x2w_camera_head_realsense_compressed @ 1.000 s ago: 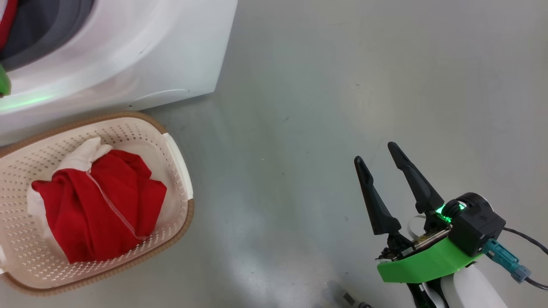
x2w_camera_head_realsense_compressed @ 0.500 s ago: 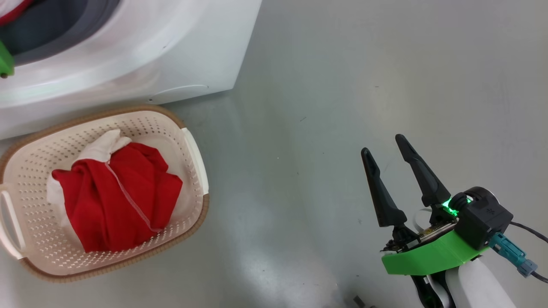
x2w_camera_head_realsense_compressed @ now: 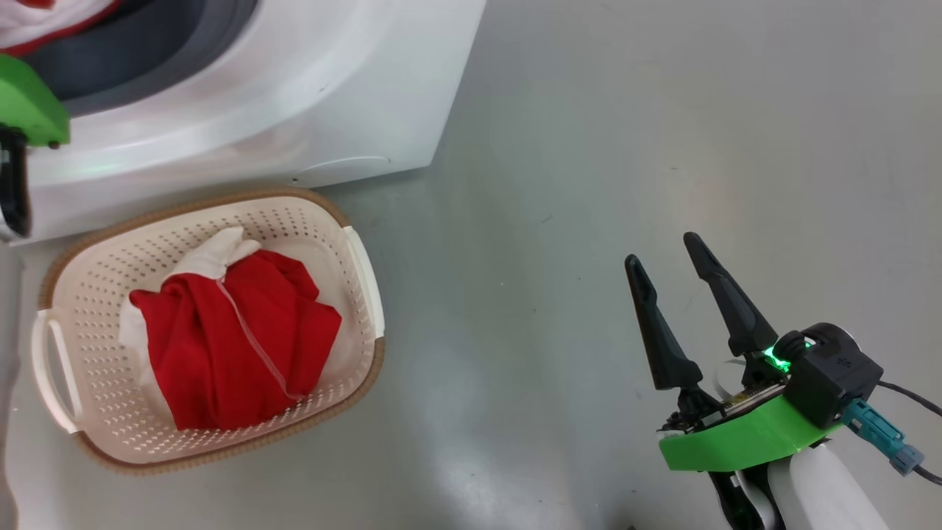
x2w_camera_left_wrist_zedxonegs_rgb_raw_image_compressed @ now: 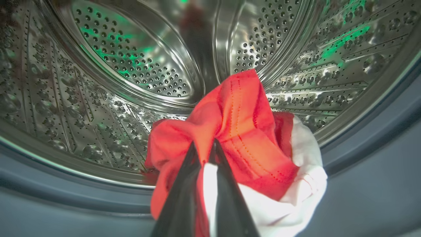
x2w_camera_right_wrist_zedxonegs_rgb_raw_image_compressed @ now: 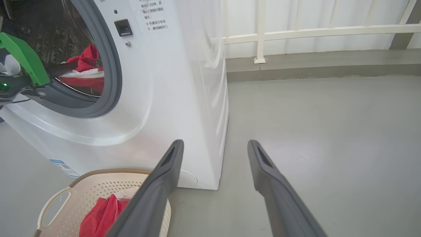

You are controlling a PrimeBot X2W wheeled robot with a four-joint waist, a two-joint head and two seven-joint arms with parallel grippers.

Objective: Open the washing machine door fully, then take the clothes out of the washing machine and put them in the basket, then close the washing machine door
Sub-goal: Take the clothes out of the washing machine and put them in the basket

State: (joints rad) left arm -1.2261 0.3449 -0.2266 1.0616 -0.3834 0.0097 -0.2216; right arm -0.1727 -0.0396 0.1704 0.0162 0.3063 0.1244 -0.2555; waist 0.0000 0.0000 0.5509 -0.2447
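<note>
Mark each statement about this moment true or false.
1. The left hand is shut on a red garment in the drum. True.
2. The basket is empty. False: it holds red and white clothes.
3. The right hand is open above the floor. True.
4. The washing machine is shut. False: its front opening is uncovered.

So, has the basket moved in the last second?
No. The basket stays by the washing machine; both slid right together in the head view, so the camera moved.
</note>
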